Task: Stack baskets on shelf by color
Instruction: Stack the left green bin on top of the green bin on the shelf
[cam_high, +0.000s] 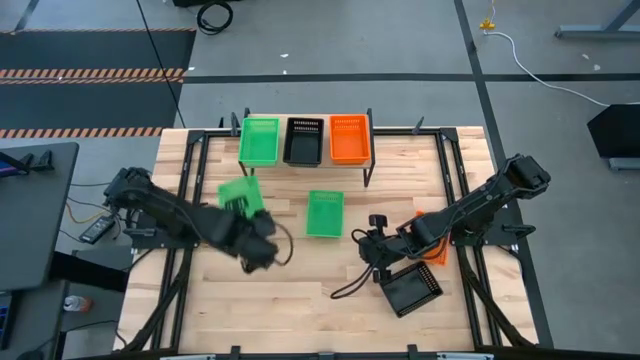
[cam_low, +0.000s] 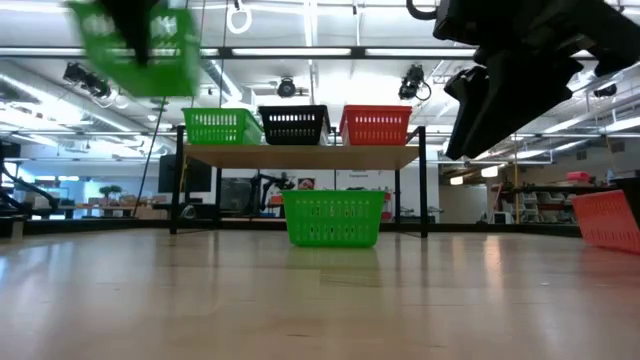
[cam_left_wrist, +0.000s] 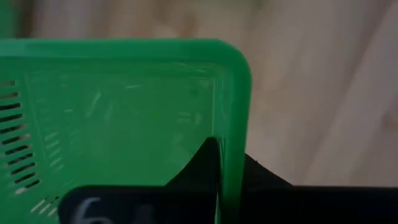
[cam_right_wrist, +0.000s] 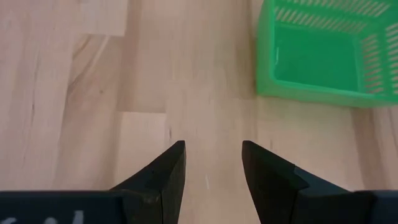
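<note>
2 dark jointed arms trail black cables; each pincer (cam_right_wrist: 212, 165) has 2 tapered black fingers.

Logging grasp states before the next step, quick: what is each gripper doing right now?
Left gripper: shut on the rim of a green basket, lifted off the table.
Right gripper: open, holding nothing, above bare tabletop.

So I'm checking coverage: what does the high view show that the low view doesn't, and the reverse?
Only the high view shows the black basket on the table by the right gripper. Only the low view shows that basket raised clear above the shelf, and the room behind. Both share the shelf's green, black and orange baskets, the green basket on the table in front of it, and an orange basket at the right.
</note>
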